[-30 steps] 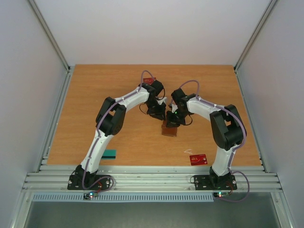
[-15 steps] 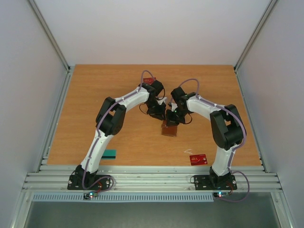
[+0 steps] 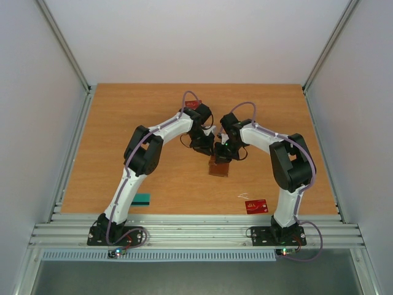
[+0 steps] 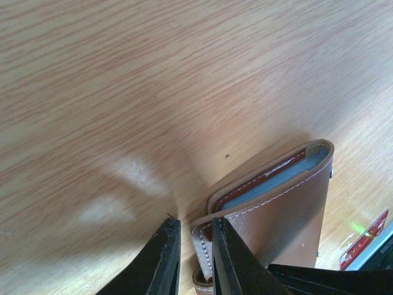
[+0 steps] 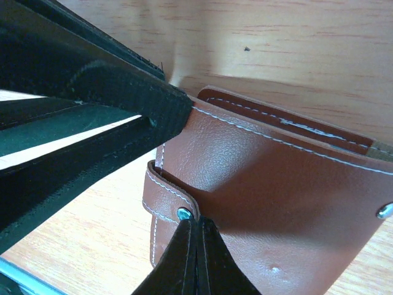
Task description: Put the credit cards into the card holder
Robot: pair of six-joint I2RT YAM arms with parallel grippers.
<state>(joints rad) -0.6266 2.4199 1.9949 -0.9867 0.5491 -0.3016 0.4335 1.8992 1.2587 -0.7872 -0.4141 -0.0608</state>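
Observation:
The brown leather card holder (image 3: 219, 167) lies mid-table, its mouth slightly agape with grey-blue lining (image 4: 288, 175) showing. My left gripper (image 4: 196, 258) is part open over one leather edge of the card holder (image 4: 282, 209), a finger on each side. My right gripper (image 5: 196, 236) is shut, its tips pressed against the end of the snap tab (image 5: 166, 196) on the card holder (image 5: 276, 184); I cannot tell if the tab is pinched. Credit cards lie apart: a red one (image 3: 256, 206), a teal one (image 3: 142, 198), another red one (image 3: 192, 104).
Both arms meet over the wallet, left gripper (image 3: 207, 147) and right gripper (image 3: 222, 152) close together. The left arm's black finger (image 5: 123, 92) crosses the right wrist view. A red card (image 4: 365, 246) shows beyond the wallet. Walls enclose the wooden table (image 3: 123, 123).
My right gripper's jaws have closed fully at the snap tab and its arm has edged slightly left. The left gripper and the wallet have stayed put.

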